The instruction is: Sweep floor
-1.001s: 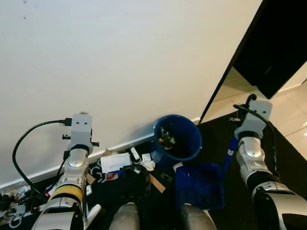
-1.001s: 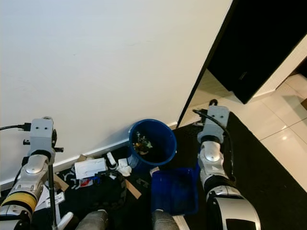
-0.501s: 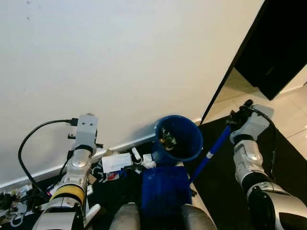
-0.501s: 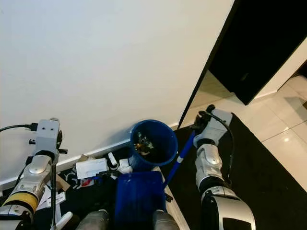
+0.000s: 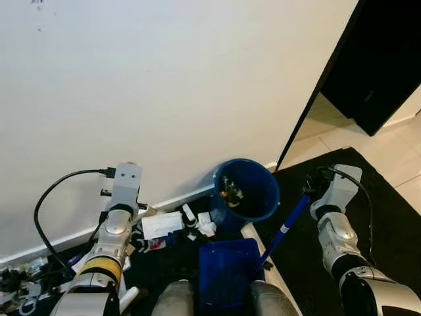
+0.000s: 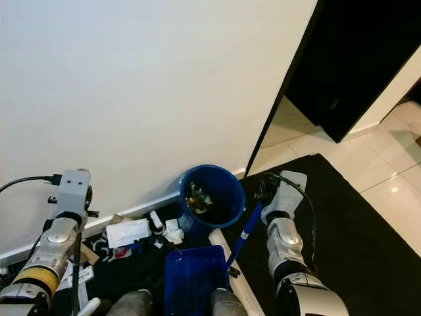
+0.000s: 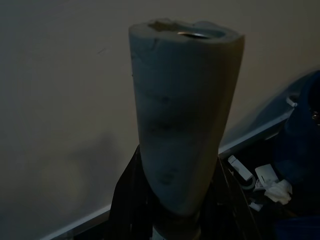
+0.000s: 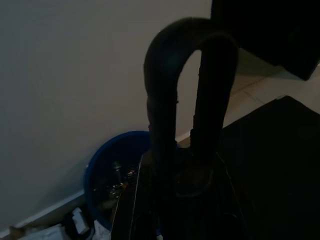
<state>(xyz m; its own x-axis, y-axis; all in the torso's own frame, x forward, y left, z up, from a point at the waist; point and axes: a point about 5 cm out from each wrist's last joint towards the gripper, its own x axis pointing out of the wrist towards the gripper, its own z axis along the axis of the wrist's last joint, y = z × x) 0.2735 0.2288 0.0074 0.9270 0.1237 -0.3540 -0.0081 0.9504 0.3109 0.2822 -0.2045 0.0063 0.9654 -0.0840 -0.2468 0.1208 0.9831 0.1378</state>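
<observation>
Right gripper (image 8: 182, 165) sits at abt 3 o'clock of the head view, closed round the dark loop grip (image 8: 187, 75) at the top of the blue dustpan handle (image 5: 284, 227); the handle slants down to 6 o'clock. Left gripper (image 7: 175, 210) at 8 o'clock is clamped on a thick grey foam grip (image 7: 182, 110), prob. the broom's top end; a thin pole (image 6: 74, 270) runs down beside that arm.

Biggest to smallest: white wall (image 5: 164, 85) w/ skirting board; dark doorway (image 5: 388, 59) at 2 o'clock; black mat (image 5: 395, 217); blue bin (image 5: 245, 191) at centre against the wall, already w/ scraps inside; blue dustpan (image 5: 227, 273) on the floor at 6 o'clock, just below the bin, looks empty; litter pile (image 5: 174, 224) of white cartons and paper at 7 o'clock along the skirting.

Step, as I judge it: pan set down, ready for a load. Next: broom must push the litter rightwards into the pan mouth while the right arm holds the pan steady, then tip into the bin.

Writing: none legible; cartons too small to read.
</observation>
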